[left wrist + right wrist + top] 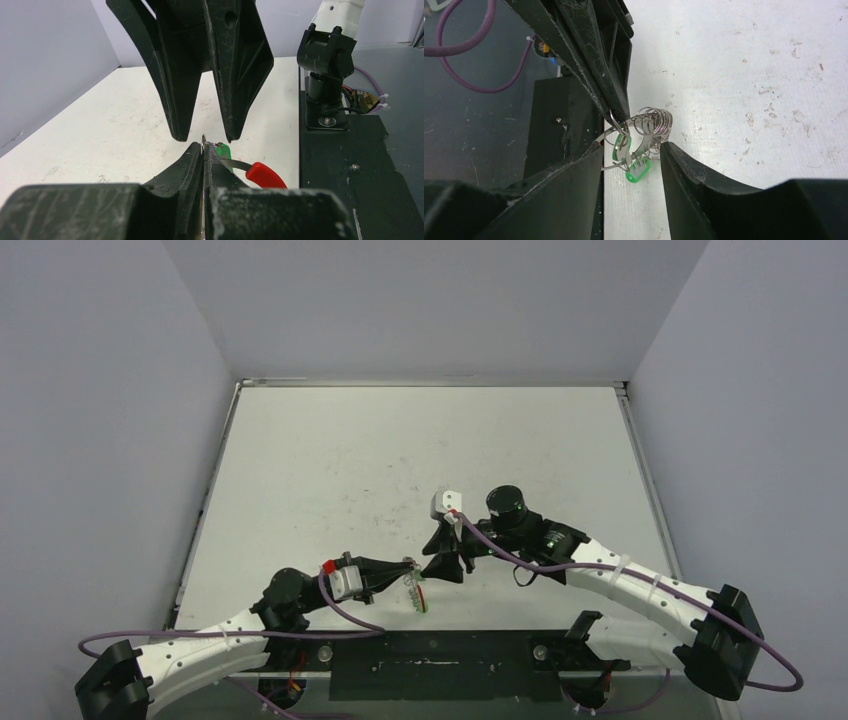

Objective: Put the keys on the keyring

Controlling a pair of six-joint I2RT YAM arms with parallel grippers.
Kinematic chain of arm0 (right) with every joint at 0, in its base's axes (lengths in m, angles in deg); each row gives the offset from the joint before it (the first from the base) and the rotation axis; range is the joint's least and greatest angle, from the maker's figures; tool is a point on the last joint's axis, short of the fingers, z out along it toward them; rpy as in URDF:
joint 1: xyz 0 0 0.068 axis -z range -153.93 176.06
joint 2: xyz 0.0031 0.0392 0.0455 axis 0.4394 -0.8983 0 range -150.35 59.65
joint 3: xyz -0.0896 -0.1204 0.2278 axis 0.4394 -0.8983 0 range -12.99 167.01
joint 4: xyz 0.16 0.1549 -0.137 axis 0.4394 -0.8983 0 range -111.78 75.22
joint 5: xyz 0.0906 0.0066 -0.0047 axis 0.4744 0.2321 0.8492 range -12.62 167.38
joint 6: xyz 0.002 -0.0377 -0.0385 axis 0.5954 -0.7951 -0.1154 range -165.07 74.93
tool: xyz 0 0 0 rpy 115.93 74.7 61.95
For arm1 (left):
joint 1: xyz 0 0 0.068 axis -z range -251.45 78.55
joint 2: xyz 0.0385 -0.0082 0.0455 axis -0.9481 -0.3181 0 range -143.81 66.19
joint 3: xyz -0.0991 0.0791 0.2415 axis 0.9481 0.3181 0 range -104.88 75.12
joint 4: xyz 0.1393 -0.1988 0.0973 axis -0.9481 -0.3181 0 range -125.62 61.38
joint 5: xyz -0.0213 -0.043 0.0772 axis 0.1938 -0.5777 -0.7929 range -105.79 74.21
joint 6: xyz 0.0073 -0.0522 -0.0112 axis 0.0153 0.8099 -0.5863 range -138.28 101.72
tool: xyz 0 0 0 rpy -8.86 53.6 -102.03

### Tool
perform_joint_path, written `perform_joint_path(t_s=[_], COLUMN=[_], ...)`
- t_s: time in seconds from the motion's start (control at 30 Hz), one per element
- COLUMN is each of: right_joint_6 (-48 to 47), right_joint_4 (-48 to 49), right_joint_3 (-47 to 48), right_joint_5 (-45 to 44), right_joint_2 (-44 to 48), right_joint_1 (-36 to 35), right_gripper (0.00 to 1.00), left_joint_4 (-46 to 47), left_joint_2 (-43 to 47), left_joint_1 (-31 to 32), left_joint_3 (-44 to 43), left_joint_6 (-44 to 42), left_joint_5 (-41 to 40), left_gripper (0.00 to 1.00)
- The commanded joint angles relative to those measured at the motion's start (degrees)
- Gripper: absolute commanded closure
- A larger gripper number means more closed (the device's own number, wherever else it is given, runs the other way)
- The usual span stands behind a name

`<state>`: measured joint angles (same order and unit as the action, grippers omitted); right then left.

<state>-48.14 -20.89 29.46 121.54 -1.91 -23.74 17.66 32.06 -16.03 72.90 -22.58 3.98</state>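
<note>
**Silvery wire keyring [653, 122] with one curved red segment, pinched in the left gripper [204, 149]**

The left gripper's two black fingers are clenched together on a thin strand of the keyring's wire. In the left wrist view only a small eyelet of wire pokes out above the tips, and the red segment curves away to the right just beside them. The ring is held clear of the white, speckled tabletop [330, 470], over its near edge and close to the black base plate [430, 665] between the two arms.

The keys [624, 146], tiny silver metal blades joined to a bright green plastic tag, hang in the same bunch directly under the left fingertips, among the ring's coils. Whether they are threaded onto the wire cannot be told.

The right gripper [631, 150] meets the left one tip to tip from the opposite side. Its jaws are released and stand apart, one black finger on either side of the bunch, so that keys and tag lie in the gap. The coils come very near the tip of one finger, but contact there cannot be made out.

From overhead, the green tag dangles just below the two converging grippers. A purple cable [200, 634] loops along each arm.
</note>
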Motion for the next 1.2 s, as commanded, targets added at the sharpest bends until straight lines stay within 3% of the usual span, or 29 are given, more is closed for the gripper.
perform_joint_path(t_s=[0.0,0.17,0.5,0.97,1.17], right_joint_6=[2.24,2.87,2.19,-1.09,-1.19], right_joint_4=[5.61,7.66,6.28,1.66,1.73], right_joint_3=[-0.01,-0.19,-0.81,-0.18,-1.53], right_joint_5=[2.02,2.53,2.82,-2.23,-5.81], right_joint_2=[-2.43,-4.47,-6.02,-8.12,-3.07], right_joint_1=[0.00,-0.55,-0.48,-3.45,-3.26], right_gripper=[0.53,0.59,1.00,1.00,0.68], left_joint_4=[3.09,3.07,3.20,3.91,3.86], left_joint_2=[0.21,0.20,0.06,-0.35,-0.07], left_joint_1=[0.13,0.15,0.14,0.13,0.13], left_joint_3=[-1.21,-1.25,-1.25,-1.33,-1.19], left_joint_6=[-0.19,-0.12,-0.11,0.01,0.23], left_joint_5=[0.29,0.27,0.03,-0.35,-0.27], left_gripper=[1.00,1.00,1.00,1.00,1.00])
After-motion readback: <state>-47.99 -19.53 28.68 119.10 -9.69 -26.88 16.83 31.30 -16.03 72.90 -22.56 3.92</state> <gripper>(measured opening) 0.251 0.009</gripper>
